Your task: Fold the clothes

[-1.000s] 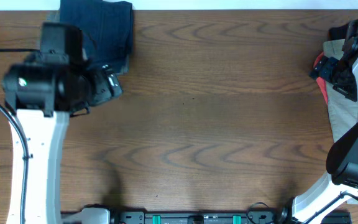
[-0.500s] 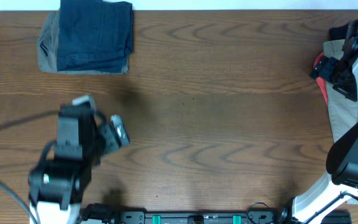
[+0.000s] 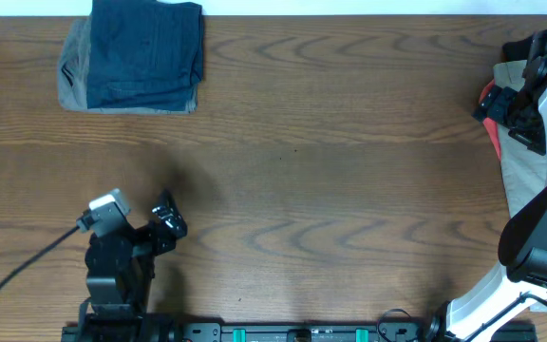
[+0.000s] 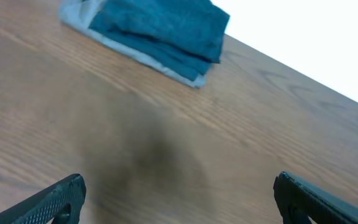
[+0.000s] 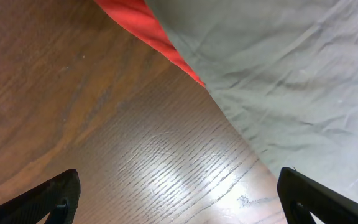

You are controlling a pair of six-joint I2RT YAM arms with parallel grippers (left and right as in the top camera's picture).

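Note:
The navy-blue shorts (image 3: 147,52) lie folded at the table's far left, on top of a folded grey garment (image 3: 72,78). They also show in the left wrist view (image 4: 163,28), far ahead of the fingers. My left gripper (image 3: 167,220) is open and empty, high above the table at the front left, well away from the pile; its fingertips frame bare wood (image 4: 179,198). My right gripper (image 3: 498,103) is open and empty at the far right edge, over bare wood (image 5: 179,196) beside a pile of cloth.
At the right edge lie a beige-grey garment (image 3: 518,161) and a red cloth (image 3: 488,95); in the right wrist view the grey cloth (image 5: 278,68) and red cloth (image 5: 145,28) lie just ahead of the fingers. Wooden table (image 3: 330,171) spans the middle.
My left arm has drawn back from the folded pile to the table's front left, leaving the navy shorts on the grey garment. The right arm has not moved.

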